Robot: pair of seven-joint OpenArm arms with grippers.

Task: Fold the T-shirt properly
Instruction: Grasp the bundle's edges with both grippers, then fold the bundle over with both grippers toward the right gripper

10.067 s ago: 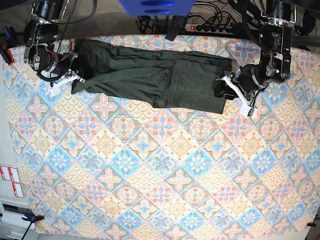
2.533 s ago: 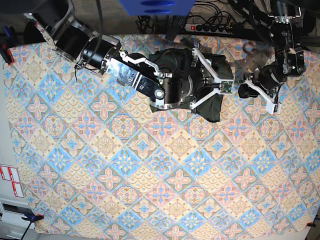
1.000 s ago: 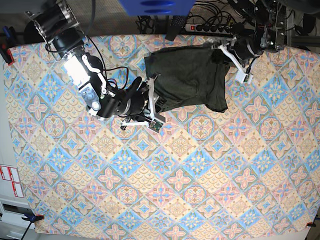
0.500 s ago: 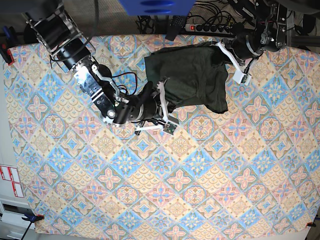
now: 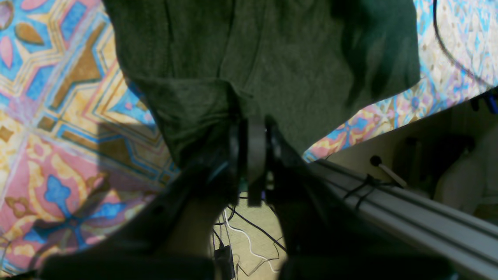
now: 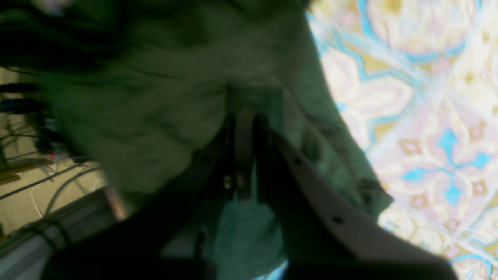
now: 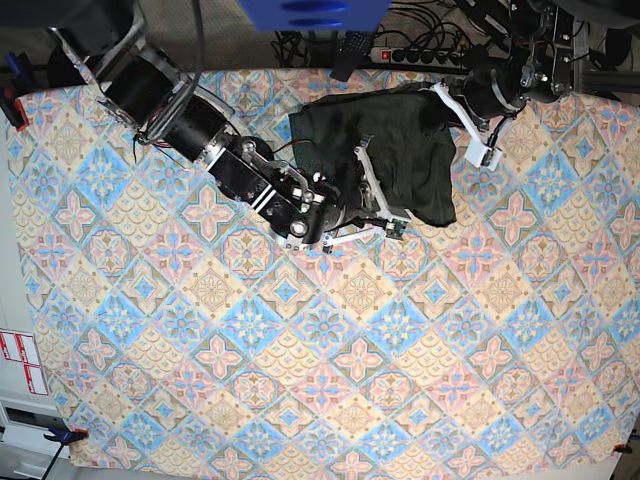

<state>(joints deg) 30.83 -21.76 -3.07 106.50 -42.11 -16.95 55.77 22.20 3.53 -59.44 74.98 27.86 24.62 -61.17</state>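
The T-shirt (image 7: 400,140) is a dark olive-green bundle folded into a rough square at the back middle of the patterned cloth. My right gripper (image 7: 372,190) reaches in from the left over the shirt's front part. In the blurred right wrist view this gripper (image 6: 243,116) is shut, with the shirt fabric (image 6: 155,97) beneath its tips. My left gripper (image 7: 432,103) is at the shirt's back right corner. The left wrist view shows it (image 5: 251,128) shut on a puckered edge of the fabric (image 5: 272,58).
The patterned tablecloth (image 7: 330,350) covers the whole table. A power strip (image 7: 420,55) and cables lie behind the table's far edge, with a blue object (image 7: 310,12) above. An aluminium rail (image 5: 408,202) runs beside the table. Clamps sit at the left edge (image 7: 12,105).
My right arm has swung rightwards from the shirt's front left corner to over its front middle. Both grippers have closed. The left arm has barely moved.
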